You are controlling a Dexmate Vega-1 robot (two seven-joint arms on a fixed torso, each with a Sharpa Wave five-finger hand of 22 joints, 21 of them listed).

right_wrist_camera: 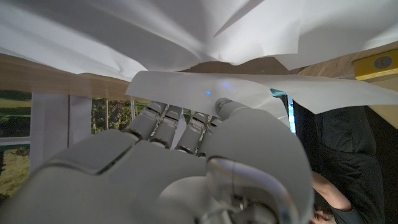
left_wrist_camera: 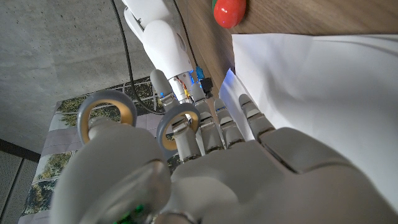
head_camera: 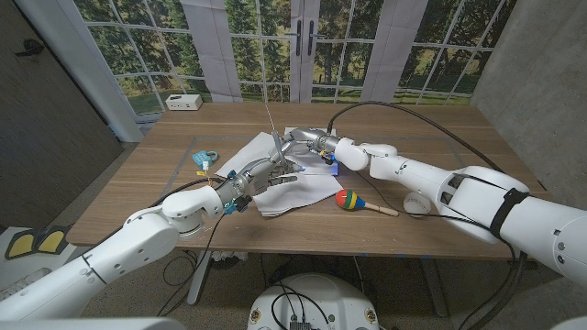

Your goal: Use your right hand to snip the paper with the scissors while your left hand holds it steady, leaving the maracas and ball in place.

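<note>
White paper point(head_camera: 298, 188) lies crumpled in the middle of the table and also appears as a broad sheet point(left_wrist_camera: 311, 68) and as folds point(right_wrist_camera: 186, 37). My left hand point(head_camera: 260, 174) is at its left edge. Scissors point(head_camera: 274, 147) rise from this hand with blades up; their grey ring handles point(left_wrist_camera: 177, 127) sit at my left hand's fingers point(left_wrist_camera: 211, 130), one finger through a ring. My right hand point(head_camera: 307, 142) is at the paper's far edge, its fingers point(right_wrist_camera: 180, 127) curled under a paper flap point(right_wrist_camera: 205, 87). The coloured maraca point(head_camera: 348, 199) lies just right of the paper, with a white ball point(head_camera: 417, 203) beyond it.
A blue and yellow item point(head_camera: 204, 158) lies left of the paper. My own blue and yellow wiring point(head_camera: 328, 160) sits by my right hand. A white box point(head_camera: 183, 101) stands at the back left corner. A person in dark clothes point(right_wrist_camera: 336, 155) is off the table's left side.
</note>
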